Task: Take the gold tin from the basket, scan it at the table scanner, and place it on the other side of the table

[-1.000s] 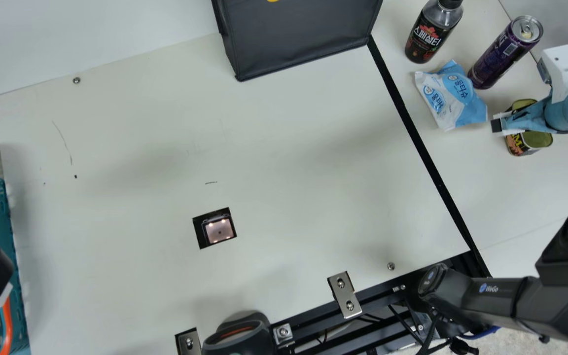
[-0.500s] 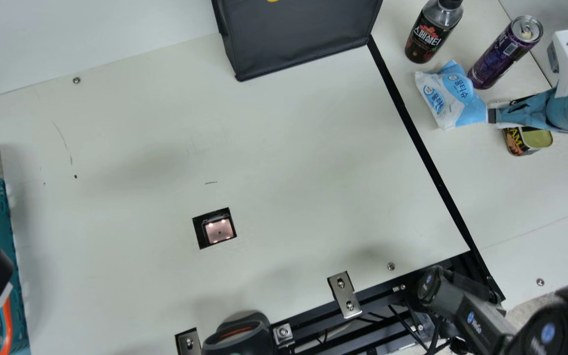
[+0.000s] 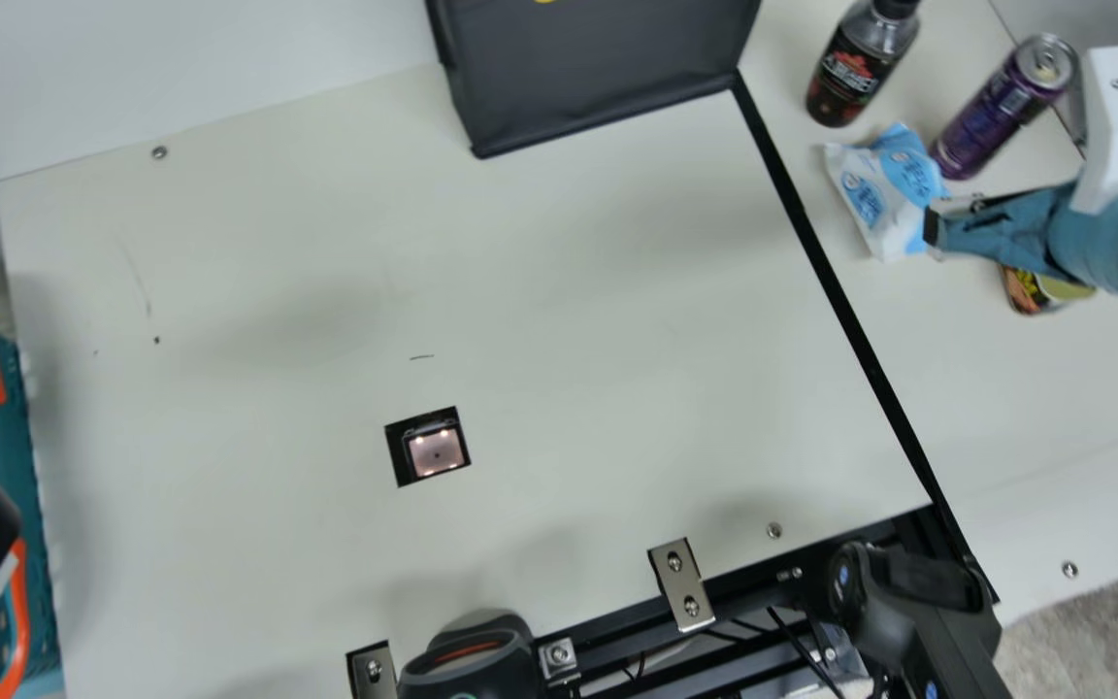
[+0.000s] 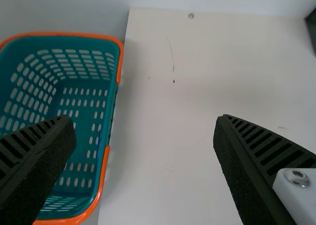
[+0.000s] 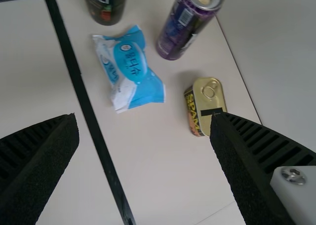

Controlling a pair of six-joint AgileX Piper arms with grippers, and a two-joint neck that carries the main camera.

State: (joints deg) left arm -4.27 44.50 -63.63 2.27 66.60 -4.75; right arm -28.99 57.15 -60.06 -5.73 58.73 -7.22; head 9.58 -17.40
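Pale wall point(image 3: 229, 58) behind cream table point(image 3: 617, 340); black strip point(image 3: 822, 262) across it; mottled grey floor point(image 3: 1093, 631) beyond edge.

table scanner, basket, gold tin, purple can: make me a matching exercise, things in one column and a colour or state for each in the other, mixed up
Things:
1. table scanner
2. basket
3. gold tin
4. purple can

Colours and states:
a. teal, with an orange rim
b. upright, nearest the blue and white packet
c. lit, within a black square
d. out on the white surface, ring-pull on a gold lid

Right pairs: 1-c, 2-a, 3-d, 4-b
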